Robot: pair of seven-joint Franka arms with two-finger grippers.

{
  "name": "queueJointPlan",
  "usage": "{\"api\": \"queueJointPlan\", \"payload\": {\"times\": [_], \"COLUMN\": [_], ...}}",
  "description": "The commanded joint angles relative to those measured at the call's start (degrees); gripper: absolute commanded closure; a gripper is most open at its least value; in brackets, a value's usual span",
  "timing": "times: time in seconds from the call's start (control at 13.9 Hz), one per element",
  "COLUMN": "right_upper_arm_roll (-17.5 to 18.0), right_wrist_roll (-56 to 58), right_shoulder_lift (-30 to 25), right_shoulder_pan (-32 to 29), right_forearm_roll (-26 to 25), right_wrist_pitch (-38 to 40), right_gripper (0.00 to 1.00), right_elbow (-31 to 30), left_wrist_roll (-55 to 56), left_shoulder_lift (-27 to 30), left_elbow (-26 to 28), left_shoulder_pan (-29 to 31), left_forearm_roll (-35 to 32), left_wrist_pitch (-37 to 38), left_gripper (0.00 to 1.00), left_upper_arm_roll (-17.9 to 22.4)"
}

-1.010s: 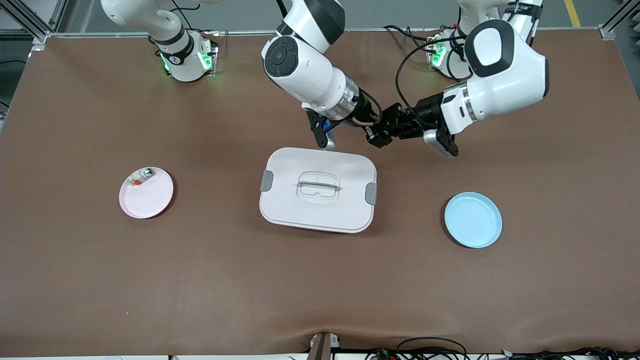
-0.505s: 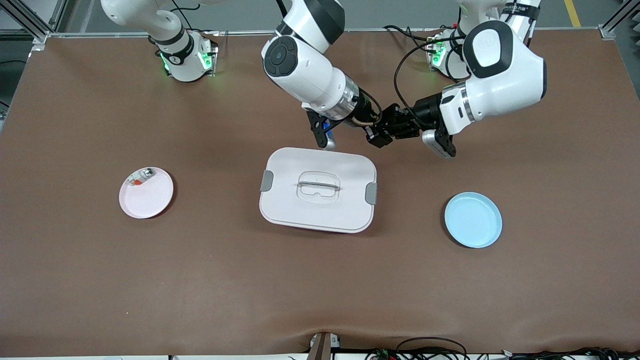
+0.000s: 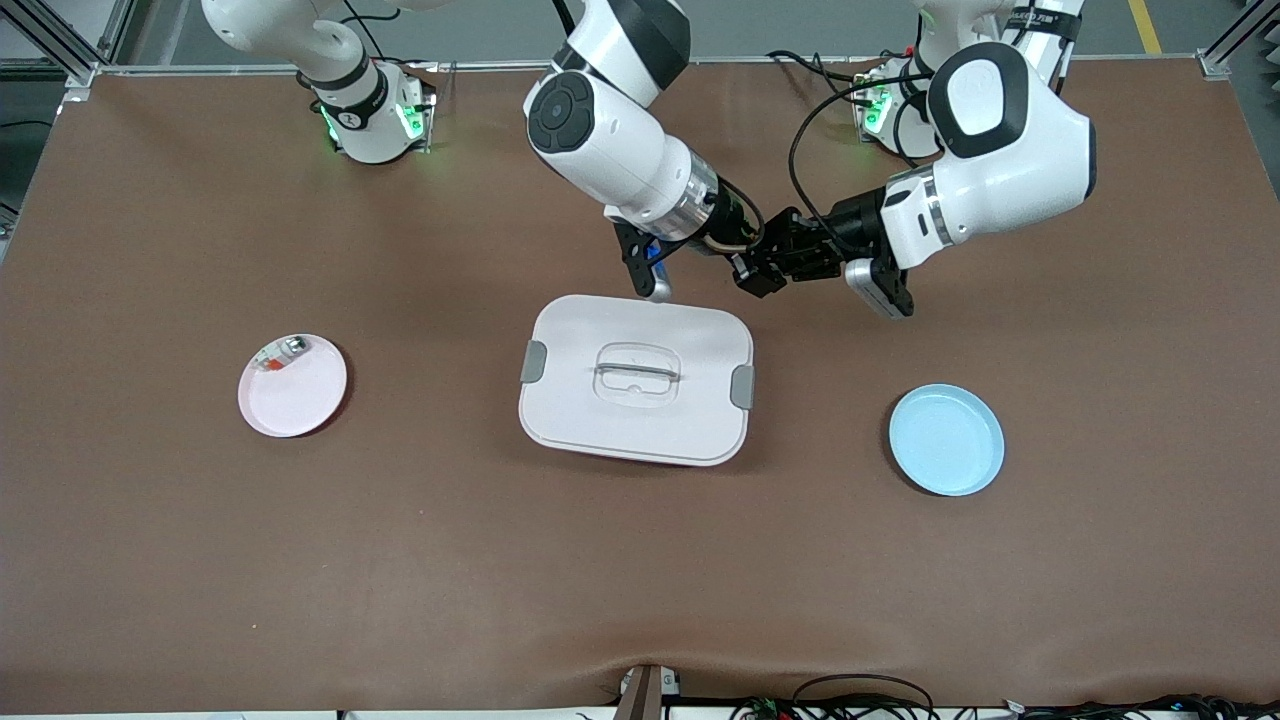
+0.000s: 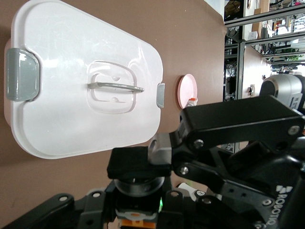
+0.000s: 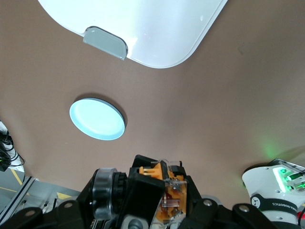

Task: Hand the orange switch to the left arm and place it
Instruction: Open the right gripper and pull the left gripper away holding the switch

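In the front view, the right pincer (image 3: 743, 268) and left pincer (image 3: 772, 262) meet tip to tip over the bench (image 3: 400, 560), just clear of the box (image 3: 636, 378). The blue plate (image 3: 946, 440) lies open toward the left arm's end. In the right wrist view, the orange switch (image 5: 164, 195) is clamped in the right pincer. In the left wrist view it sits right at the left pincer, but I cannot tell whether that pincer has closed.

The box (image 3: 636, 380) looks like smooth, faintly glossy white plastic with matt grey clips, sitting on the worktop (image 3: 400, 560), a matt brown, cloth-like surface.
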State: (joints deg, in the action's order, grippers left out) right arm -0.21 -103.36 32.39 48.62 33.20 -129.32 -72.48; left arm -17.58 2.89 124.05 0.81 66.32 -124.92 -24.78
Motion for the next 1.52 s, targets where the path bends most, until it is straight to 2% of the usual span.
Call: {"api": "queueJointPlan", "payload": {"times": [0.0, 0.07, 0.14, 0.51, 0.79, 1.23, 1.3, 1.44], "right_upper_arm_roll": [-0.67, -0.67, -0.67, -0.67, -0.93, -1.28, -1.37, -1.28], "right_wrist_roll": [-0.79, -0.79, -0.88, -0.53, 0.87, 17.81, 21.67, 30.02], "right_shoulder_lift": [0.39, 0.39, 0.39, -0.14, -4.08, -10.5, -12.07, -14.45], "right_shoulder_pan": [0.51, 0.51, 0.51, -0.28, -3.52, -9.93, -10.99, -12.57], "right_forearm_roll": [0.9, 0.9, 0.9, 0.9, 0.55, -0.68, -2.16, -8.73], "right_wrist_pitch": [1.53, 1.44, 1.52, 1.79, 3.88, 22.25, 24.53, 30.06], "right_gripper": [0.25, 0.05, 0.0, 0.0, 0.0, 0.0, 0.0, 0.0], "right_elbow": [1.99, 2.08, 2.34, 2.43, 1.64, 0.5, -0.55, -1.26], "left_wrist_roll": [-2.37, -2.37, -2.28, -2.19, -2.11, -3.59, -5.6, -9.29], "left_shoulder_lift": [-1.22, -1.31, -1.57, -2.1, -2.36, -7.27, -8.59, -10.88], "left_elbow": [-0.99, -1.17, -1.35, -2.4, -3.46, -6.44, -6.53, -7.32], "left_shoulder_pan": [2.0, 2.35, 2.44, 3.23, 5.69, 8.94, 9.12, 10.26], "left_forearm_roll": [-4.52, -5.49, -6.46, -10.14, -21.37, -44.66, -47.74, -53.1], "left_wrist_pitch": [-0.85, -0.85, -0.85, -0.59, -0.41, -0.23, -0.23, -0.32], "left_gripper": [1.0, 1.0, 1.0, 1.0, 1.0, 1.0, 1.0, 1.0], "left_upper_arm_roll": [-0.53, -0.53, -0.53, -0.18, -0.18, -0.18, -0.18, -0.09]}}
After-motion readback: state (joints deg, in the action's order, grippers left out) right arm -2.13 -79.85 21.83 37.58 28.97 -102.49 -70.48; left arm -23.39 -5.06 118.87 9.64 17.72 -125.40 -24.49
